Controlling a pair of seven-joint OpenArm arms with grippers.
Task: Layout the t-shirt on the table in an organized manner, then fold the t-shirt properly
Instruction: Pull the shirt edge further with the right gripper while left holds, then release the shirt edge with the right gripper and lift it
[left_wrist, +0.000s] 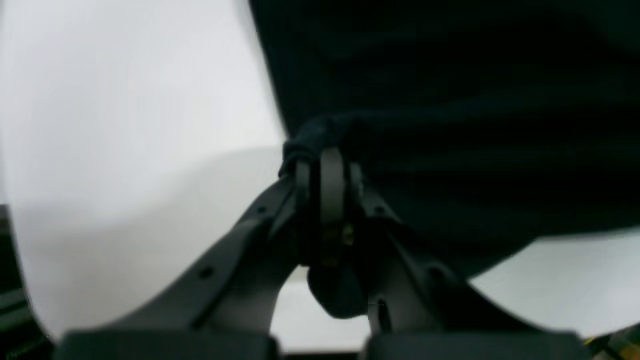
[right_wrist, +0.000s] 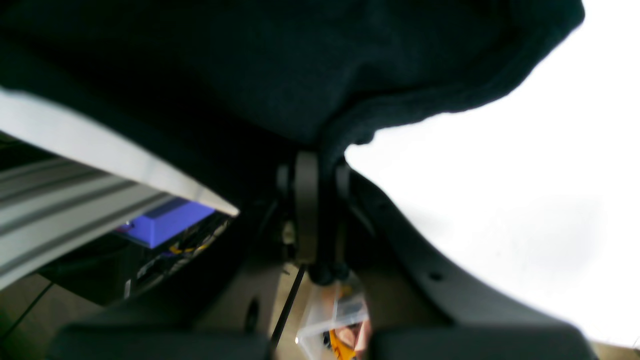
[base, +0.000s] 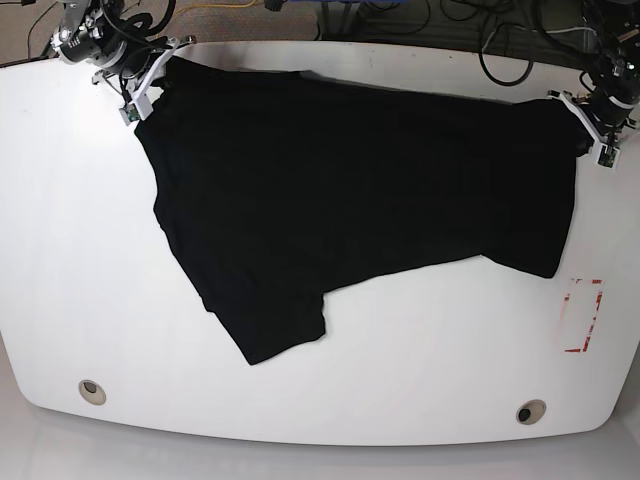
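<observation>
Fabric of the t-shirt (base: 330, 190) is plain black, held up by its far edge over the far half of the desk (base: 80, 250), which is glossy white. Going left to right in the base view: the right end effector (base: 143, 88) sits at the far-left corner of the garment, jaws pressed together on a bunched bit of its edge. From that corner the cloth runs down to a sleeve or flap that ends in a blunt point toward the near side, left of centre. The far edge runs across to the left end effector (base: 590, 125) at the far right, likewise clamped on the cloth edge. The right side of the shirt hangs down to a lower corner just beside a red-outlined rectangle mark (base: 583, 315). Two metal-ringed holes (base: 92, 391) lie near the front edge, well apart from the shirt.

Wrist views are blurred. Each shows a small roll of dark cloth pinched between closed fingers, with the rest of the shirt only a black mass. Neck opening and seams cannot be made out; which way the shirt faces is unclear. Cables beyond the far edge are cut off.
</observation>
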